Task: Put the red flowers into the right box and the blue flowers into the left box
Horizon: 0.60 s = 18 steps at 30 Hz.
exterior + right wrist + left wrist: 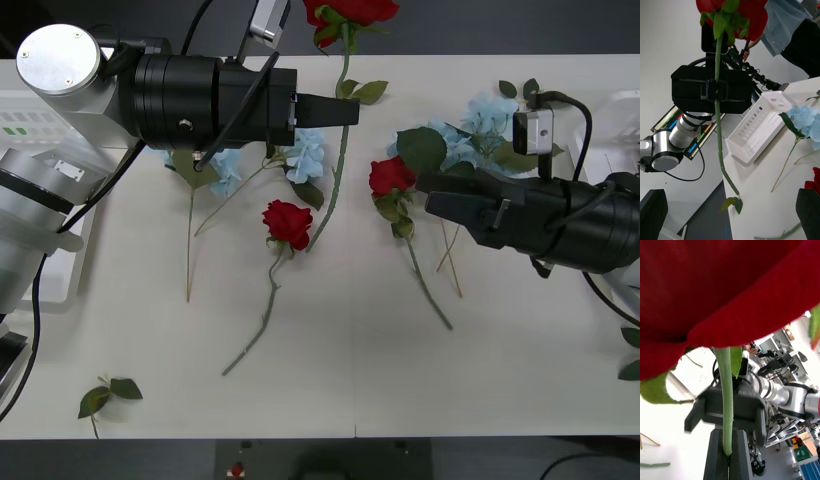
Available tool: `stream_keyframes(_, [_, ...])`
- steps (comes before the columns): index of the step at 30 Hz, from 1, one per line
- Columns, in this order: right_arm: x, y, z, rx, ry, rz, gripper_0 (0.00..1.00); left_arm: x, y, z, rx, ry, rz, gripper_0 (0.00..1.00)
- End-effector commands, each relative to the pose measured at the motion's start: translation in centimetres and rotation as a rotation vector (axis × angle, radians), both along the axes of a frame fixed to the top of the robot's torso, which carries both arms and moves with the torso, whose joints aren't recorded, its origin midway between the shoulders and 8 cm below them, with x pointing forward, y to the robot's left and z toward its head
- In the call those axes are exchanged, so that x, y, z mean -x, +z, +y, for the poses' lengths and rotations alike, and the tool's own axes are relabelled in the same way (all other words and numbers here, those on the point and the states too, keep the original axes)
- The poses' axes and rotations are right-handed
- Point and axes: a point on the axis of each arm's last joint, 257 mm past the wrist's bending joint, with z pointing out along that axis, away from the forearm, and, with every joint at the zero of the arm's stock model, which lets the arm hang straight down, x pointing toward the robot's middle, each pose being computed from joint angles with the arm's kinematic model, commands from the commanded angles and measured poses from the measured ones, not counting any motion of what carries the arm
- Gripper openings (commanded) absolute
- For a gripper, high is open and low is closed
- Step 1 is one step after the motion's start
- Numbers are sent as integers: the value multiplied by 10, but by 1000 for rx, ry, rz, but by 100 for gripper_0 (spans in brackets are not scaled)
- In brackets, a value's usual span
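Item: deep red artificial rose [350,12] on a long thin green stem, hanging above the white table [340,380]. Left gripper [335,110] is pinching the stem high up; right gripper [432,195], fingers parted, is waiting nearby. Risk: the top-heavy bloom swinging or slipping during handover.

One red rose [350,12] lifted by its stem, two red roses [288,222] on table, blue flowers [490,125] behind, white box [759,126]
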Motion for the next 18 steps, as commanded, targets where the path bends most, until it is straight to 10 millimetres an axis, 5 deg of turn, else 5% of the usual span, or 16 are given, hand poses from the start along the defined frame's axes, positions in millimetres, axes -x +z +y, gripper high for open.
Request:
stream_keyframes(1, [11, 15, 32, -45, 40, -89, 100, 1, 22, -3, 11, -7, -35, 0])
stream_keyframes(7, [18, 8, 73, -67, 57, -121, 100, 1, 22, -3, 11, -7, -35, 0])
stream_keyframes(18, [8, 9, 106, -87, 6, -163, 100, 1, 22, -3, 11, -7, -35, 0])
